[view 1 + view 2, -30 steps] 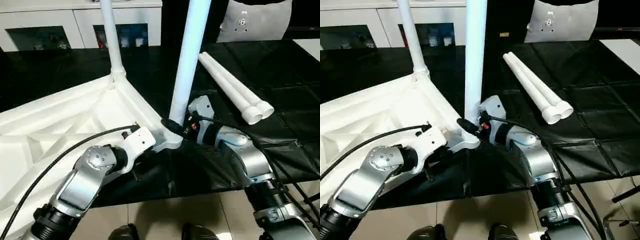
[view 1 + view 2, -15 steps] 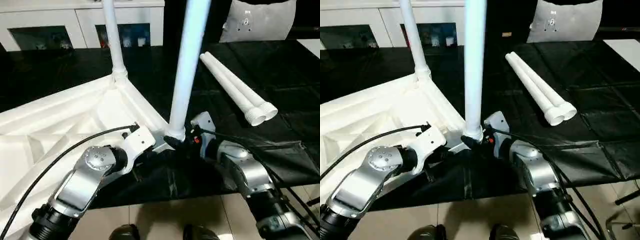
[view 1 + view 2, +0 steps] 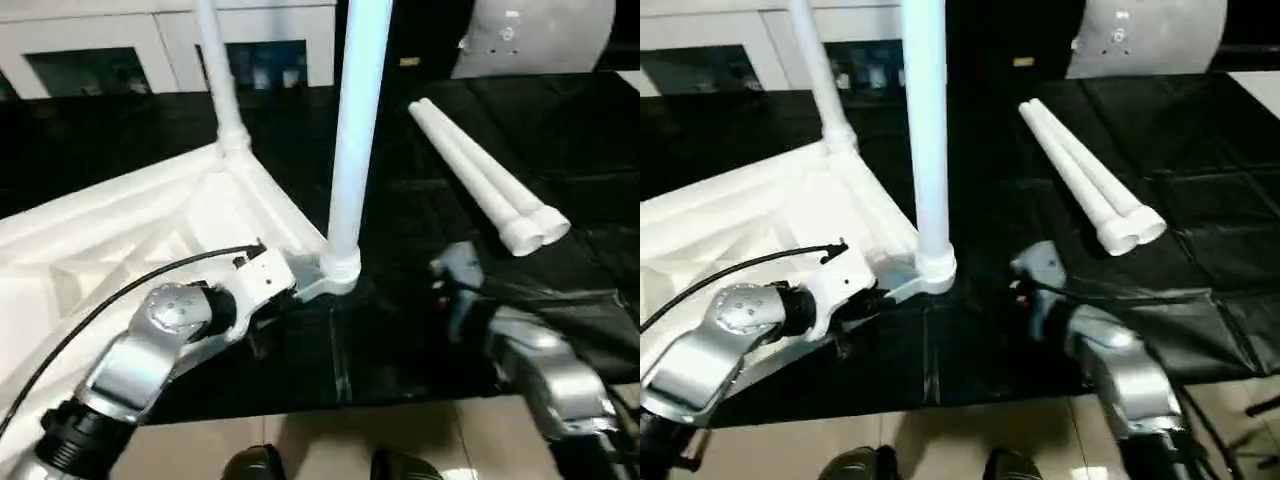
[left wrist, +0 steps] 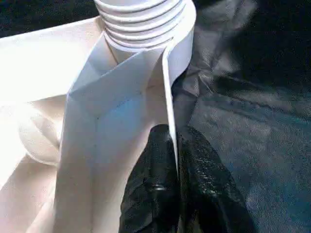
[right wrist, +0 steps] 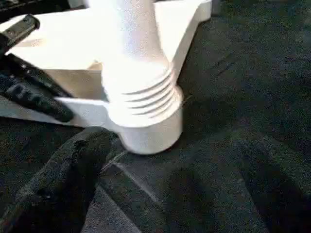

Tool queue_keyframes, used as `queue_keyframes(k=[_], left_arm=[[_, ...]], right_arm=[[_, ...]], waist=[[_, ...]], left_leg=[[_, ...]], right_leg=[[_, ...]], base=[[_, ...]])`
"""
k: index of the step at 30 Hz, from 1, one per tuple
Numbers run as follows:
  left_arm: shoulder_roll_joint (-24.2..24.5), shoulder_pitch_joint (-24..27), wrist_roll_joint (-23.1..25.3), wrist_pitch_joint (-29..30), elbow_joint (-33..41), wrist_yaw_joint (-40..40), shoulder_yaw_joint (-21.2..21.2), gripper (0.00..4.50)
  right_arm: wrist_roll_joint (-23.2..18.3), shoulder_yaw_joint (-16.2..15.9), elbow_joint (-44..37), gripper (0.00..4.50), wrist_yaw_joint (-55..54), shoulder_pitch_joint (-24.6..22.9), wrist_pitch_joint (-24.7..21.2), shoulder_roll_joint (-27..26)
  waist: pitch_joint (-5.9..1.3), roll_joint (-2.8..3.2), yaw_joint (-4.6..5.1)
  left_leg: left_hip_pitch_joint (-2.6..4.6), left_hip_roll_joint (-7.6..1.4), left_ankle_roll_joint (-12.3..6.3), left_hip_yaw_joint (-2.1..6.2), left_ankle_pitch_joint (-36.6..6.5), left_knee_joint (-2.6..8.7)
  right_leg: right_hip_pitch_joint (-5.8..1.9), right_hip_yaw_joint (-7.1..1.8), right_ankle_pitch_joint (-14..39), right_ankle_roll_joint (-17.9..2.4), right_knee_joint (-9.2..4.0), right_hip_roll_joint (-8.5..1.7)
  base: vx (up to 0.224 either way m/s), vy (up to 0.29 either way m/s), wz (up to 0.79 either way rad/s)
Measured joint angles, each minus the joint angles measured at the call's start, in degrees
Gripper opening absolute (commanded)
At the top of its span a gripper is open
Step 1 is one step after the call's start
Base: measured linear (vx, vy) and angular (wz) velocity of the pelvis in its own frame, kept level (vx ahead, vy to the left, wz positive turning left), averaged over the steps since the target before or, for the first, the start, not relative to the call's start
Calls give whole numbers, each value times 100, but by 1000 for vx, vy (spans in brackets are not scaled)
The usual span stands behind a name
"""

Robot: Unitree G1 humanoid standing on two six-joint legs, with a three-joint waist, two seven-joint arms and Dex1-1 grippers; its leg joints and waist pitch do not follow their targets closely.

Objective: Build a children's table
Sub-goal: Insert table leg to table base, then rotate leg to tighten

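Left gripper (image 4: 176, 160) is pinched shut on the thin side wall of the upturned table top (image 3: 130, 240), just beside the near corner socket (image 3: 338, 270), likely bracing the top against turning. Right gripper (image 5: 160, 189) stands wide open, holding nothing, near that socket on the black workbench (image 3: 560, 150). Near leg (image 3: 352, 130) stands upright in the socket, long axis vertical, some threads showing, so probably not fully seated. Second leg (image 3: 220, 80) stands upright at the far corner. Two loose legs (image 3: 480, 180) lie side by side towards the workbench's right side, threaded ends nearest the robot.
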State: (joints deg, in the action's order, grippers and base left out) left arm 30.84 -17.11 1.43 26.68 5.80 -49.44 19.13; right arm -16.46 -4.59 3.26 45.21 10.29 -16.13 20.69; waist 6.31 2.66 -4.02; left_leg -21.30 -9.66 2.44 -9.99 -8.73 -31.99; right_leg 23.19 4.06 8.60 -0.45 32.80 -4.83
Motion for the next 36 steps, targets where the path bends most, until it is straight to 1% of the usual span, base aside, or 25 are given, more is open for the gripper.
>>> queue_keyframes(k=[2, 3, 5, 9, 12, 17, 18, 19, 20, 21, 22, 24, 27, 31, 36], left_arm=[[117, -95, -59, -274, -189, -297, 72, 0], [135, -152, -75, -421, -299, -451, 105, 0], [141, -233, -79, -656, -462, -670, 157, 0], [182, -490, -135, -1103, -879, -1103, 306, 0], [194, -743, -170, -1572, -1352, -1463, 416, 0], [173, -977, -167, -1994, -1731, -1829, 535, 0], [163, -1029, -169, -2081, -1810, -1889, 570, 0], [135, -1082, -167, -2163, -1892, -1965, 587, 0], [111, -1108, -167, -2215, -1936, -2006, 602, 0], [91, -1126, -168, -2256, -1967, -2043, 615, 0], [68, -1156, -167, -2321, -2006, -2083, 642, 0], [41, -1216, -157, -2401, -2079, -2131, 671, 0], [21, -1250, -146, -2502, -2148, -2174, 676, 0], [-10, -1349, -147, -2666, -2334, -2279, 698, 0], [-41, -1417, -143, -2772, -2480, -2295, 712, 0]], right_arm=[[-76, 34, -65, 444, 135, 2, 4, 64], [-99, 35, -70, 444, 204, 15, 8, 105], [-102, -5, -69, 444, 344, 69, 8, 179], [-99, -104, -71, 444, 626, 211, -4, 333], [-103, -341, -80, 444, 1002, 385, -128, 496], [-96, -599, -20, 444, 1430, 555, -144, 606], [-87, -631, 31, 426, 1512, 627, -143, 621], [-66, -685, 142, 426, 1593, 758, -139, 644], [-60, -704, 202, 415, 1630, 815, -130, 654], [-46, -711, 237, 415, 1658, 847, -123, 655], [-16, -720, 285, 398, 1698, 881, -122, 655], [-11, -743, 398, 379, 1810, 968, -125, 655], [-12, -788, 426, 353, 1945, 1009, -128, 665], [11, -945, 610, 316, 2170, 1148, -133, 724], [68, -968, 700, 280, 2287, 1235, -120, 726]], waist=[[-7, 11, -43], [-7, 14, -80], [-5, 16, -113], [-5, 16, -110], [-4, 15, -117], [-4, 14, -121], [-4, 14, -119], [-4, 14, -118], [-4, 14, -120], [-4, 14, -126], [-4, 14, -134], [-3, 13, -133], [-3, 12, -132], [-3, 12, -133], [0, 8, -137]], left_leg=[[2, -1, 0, 0, 0, -1], [4, -1, 1, 0, 0, -7], [2, -1, 1, 0, 0, -18], [1, 3, 1, -4, 0, -40], [-1, 8, 1, -4, 0, -44], [-7, 12, 1, -7, 0, -45], [-7, 13, 1, -8, 0, -46], [-9, 13, 1, -8, 0, -48], [-10, 13, 1, -8, 0, -48], [-11, 13, 0, -9, 0, -48], [-13, 13, 1, -10, 0, -48], [-17, 13, 0, -11, 0, -48], [-19, 11, 0, -11, 0, -47], [-24, 12, 0, -11, 0, -47], [-26, 10, 0, -11, 0, -46]], right_leg=[[0, -2, 2, 3, 8, 2], [0, -4, 3, 5, 13, 2], [-3, -6, 3, 5, 16, 1], [-10, -16, 3, 5, 15, -3], [-15, -19, 3, 6, 16, -8], [-16, -19, 3, 6, 18, -16], [-16, -19, 3, 6, 18, -18], [-16, -19, 3, 5, 19, -19], [-16, -18, 3, 5, 19, -20], [-17, -18, 3, 4, 20, -20], [-16, -18, 3, 4, 22, -22], [-14, -18, 2, 3, 24, -22], [-13, -17, 2, 3, 25, -22], [-13, -17, 2, 3, 24, -22], [-13, -16, 8, 13, 25, -22]], base=[[0, 0, 0], [0, 0, 0], [0, 0, 0], [0, 0, 0], [0, 0, 0], [0, 0, 0], [0, 0, 0], [0, 0, 0], [0, 0, 0], [0, 0, 0], [0, 0, 0], [0, 0, 0], [0, 0, 0], [0, 0, 0], [0, 0, 0]])
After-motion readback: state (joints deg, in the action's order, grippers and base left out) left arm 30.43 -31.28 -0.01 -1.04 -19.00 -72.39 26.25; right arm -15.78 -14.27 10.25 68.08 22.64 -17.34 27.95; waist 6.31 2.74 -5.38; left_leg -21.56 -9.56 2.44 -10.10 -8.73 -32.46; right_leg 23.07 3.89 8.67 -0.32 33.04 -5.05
